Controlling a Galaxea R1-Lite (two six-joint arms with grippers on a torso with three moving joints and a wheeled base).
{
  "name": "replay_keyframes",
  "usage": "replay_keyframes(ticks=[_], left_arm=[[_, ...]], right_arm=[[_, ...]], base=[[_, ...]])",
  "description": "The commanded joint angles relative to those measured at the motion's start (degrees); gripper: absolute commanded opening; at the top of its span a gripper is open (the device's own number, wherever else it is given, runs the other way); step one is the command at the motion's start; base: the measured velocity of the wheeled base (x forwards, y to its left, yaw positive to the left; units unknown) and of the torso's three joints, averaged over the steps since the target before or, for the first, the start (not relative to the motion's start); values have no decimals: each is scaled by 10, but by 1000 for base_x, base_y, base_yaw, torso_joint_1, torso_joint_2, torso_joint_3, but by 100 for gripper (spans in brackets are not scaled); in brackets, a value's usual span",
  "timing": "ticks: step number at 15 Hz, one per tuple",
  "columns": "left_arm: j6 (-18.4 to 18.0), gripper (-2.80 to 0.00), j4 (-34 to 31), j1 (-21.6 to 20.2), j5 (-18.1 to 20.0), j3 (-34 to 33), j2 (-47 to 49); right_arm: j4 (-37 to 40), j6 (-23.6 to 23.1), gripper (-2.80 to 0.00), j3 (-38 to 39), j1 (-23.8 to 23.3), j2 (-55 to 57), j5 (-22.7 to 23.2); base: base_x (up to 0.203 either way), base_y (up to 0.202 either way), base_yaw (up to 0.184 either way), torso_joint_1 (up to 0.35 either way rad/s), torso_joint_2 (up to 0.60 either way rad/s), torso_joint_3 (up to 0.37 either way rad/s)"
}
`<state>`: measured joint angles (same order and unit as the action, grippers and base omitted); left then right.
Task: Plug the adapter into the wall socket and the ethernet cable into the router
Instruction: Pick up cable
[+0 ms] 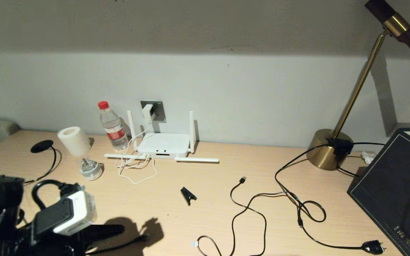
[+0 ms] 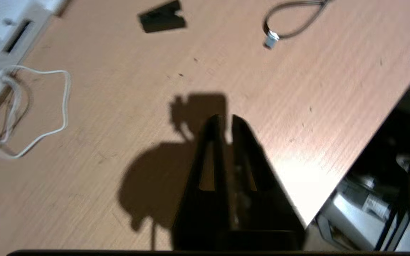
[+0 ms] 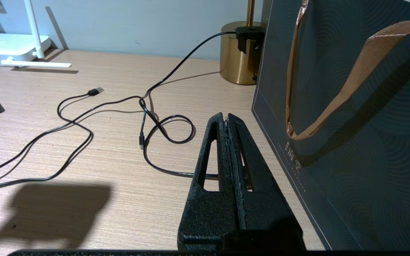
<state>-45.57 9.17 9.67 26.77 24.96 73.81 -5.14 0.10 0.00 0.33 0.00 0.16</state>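
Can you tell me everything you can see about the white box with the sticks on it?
The router is a flat white box, plastic by its look, lying on the wooden desk against the wall, below the wall socket. It has four slim white antennas: two stand upright at its back corners and two lie flat on the desk, stretched out to each side of the front. Dark ports show on its front edge. A thin white cord lies bunched at its front left corner.

The right gripper (image 3: 227,119) hangs over the wooden desk (image 3: 119,199), fingers pressed together. Just beside it stands a dark gift bag (image 3: 351,142) (tan ribbon handle). A looped black lamp cord (image 3: 169,131) lies just ahead of its tips; the router (image 3: 5,46) sits far beyond.
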Motion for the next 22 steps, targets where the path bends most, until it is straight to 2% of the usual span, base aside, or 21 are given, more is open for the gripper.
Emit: replay_keyframes(ticks=[1,2,4,6,14,22], left_arm=[[-147,0,-136,-2,12,60,86],[-187,0,-207,-2,15,96,97],[-263,0,-305,-3,14,163,135],[-297,0,-341,-3,-4,203,186],[-305,0,-340,-8,-30,219,293],[-303,0,-304,-19,-55,251,362]], right_arm=[[0,0,-280,20,0,1,0],[0,0,-280,20,0,1,0],[0,0,-280,20,0,1,0],[0,0,-280,20,0,1,0],[0,0,-280,20,0,1,0],[0,0,-280,20,0,1,0]], base=[[0,0,0,0,0,0],[0,0,0,0,0,0],[0,0,0,0,0,0],[0,0,0,0,0,0],[0,0,0,0,0,0],[0,0,0,0,0,0]])
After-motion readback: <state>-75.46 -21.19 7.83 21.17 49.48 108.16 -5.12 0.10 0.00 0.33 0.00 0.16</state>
